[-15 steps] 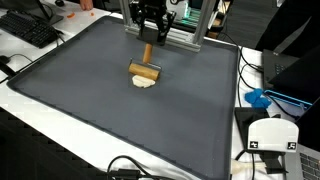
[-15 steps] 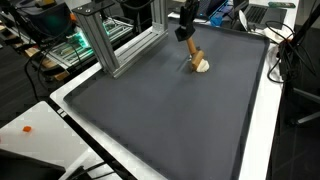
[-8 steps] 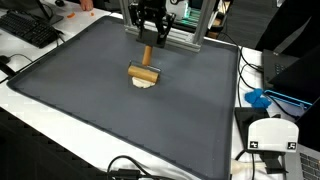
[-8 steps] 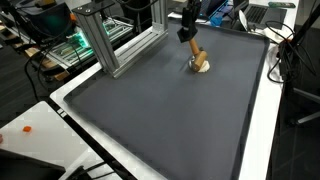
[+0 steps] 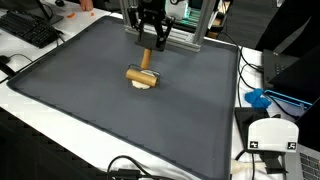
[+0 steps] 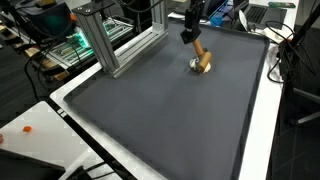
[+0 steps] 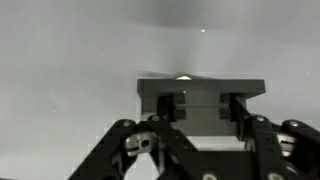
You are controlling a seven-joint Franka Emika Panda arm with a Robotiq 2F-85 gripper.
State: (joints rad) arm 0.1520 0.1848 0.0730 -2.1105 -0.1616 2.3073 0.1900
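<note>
Where the dough roller stood: near the far edge of the dark mat, with its handle tilted up into the gripper and its wooden head down on a pale lump.
Done so far: the dough roller was taken up by the dark block on its handle, and its head was set against the pale lump. In both exterior views the head looked to be touching it.
Left, as a judgement: the dough roller was not yet laid down or let go. Whether the pale lump had been flattened could not be told, since it was small and partly hidden by the head.
Fingers: partly closed on a dark block at the upper end of the handle. In the wrist view the pads stood apart, with a pale sliver just above them.
Pale lump: it lay on the mat, under and just beside the dough roller's head.
Around: an aluminium frame stood right behind the gripper, and a keyboard lay well apart, off the mat.
</note>
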